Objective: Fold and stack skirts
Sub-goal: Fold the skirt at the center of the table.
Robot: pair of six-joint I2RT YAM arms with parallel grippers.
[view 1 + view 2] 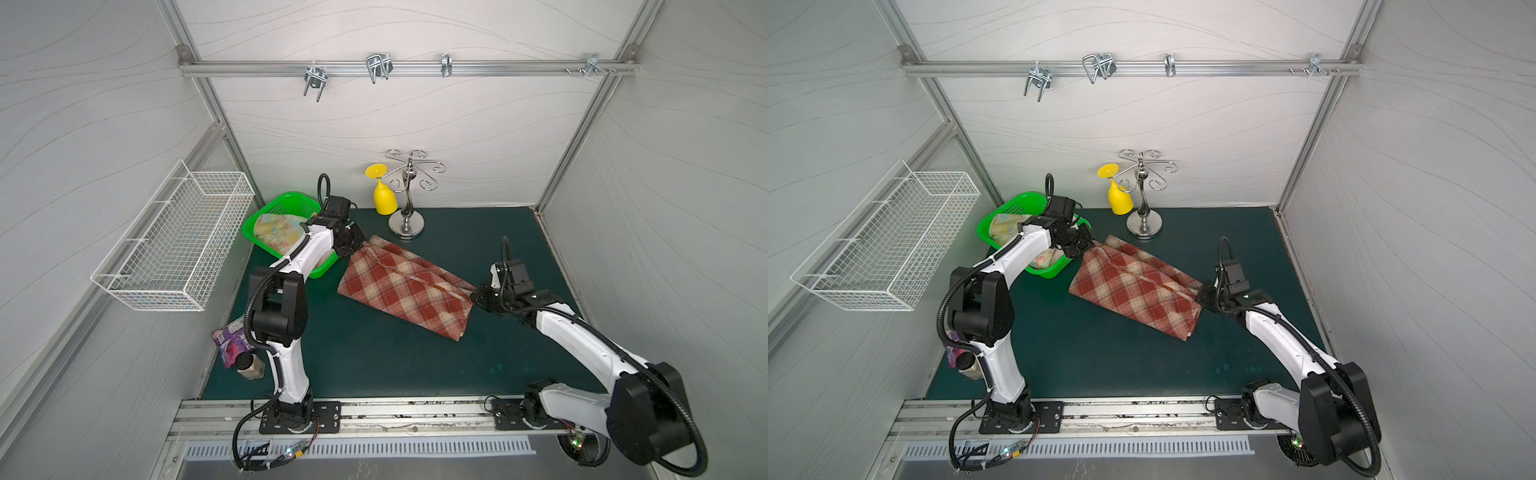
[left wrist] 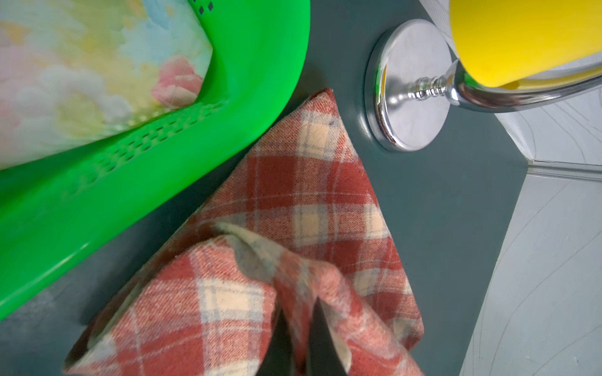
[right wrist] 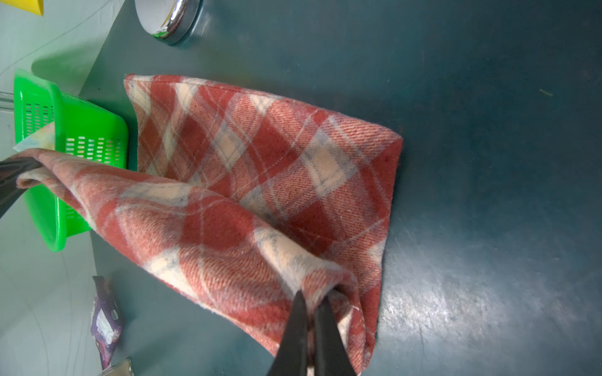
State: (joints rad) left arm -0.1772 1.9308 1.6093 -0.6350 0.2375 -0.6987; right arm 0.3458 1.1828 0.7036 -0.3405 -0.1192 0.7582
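The red-brown and cream plaid skirt [image 1: 405, 286] [image 1: 1136, 286] lies mid-mat, folded over itself, with its upper layer lifted between both grippers. My left gripper [image 1: 360, 245] [image 2: 298, 312] is shut on the corner nearest the green basket [image 1: 286, 199]. At the opposite end my right gripper [image 1: 473, 297] [image 3: 314, 302] is shut on another corner. The held edge hangs slack above the lower layer [image 3: 260, 156]. The pale yellow-blue floral skirt [image 1: 276, 230] [image 2: 81, 81] sits bunched in the green basket.
A chrome hook stand [image 1: 406, 226] with a yellow cup [image 1: 384, 199] stands at the back, close to the plaid's far corner. A purple wrapper [image 1: 230, 340] and a small jar [image 1: 251, 368] lie by the left arm's base. A white wire basket [image 1: 174, 245] hangs on the left wall.
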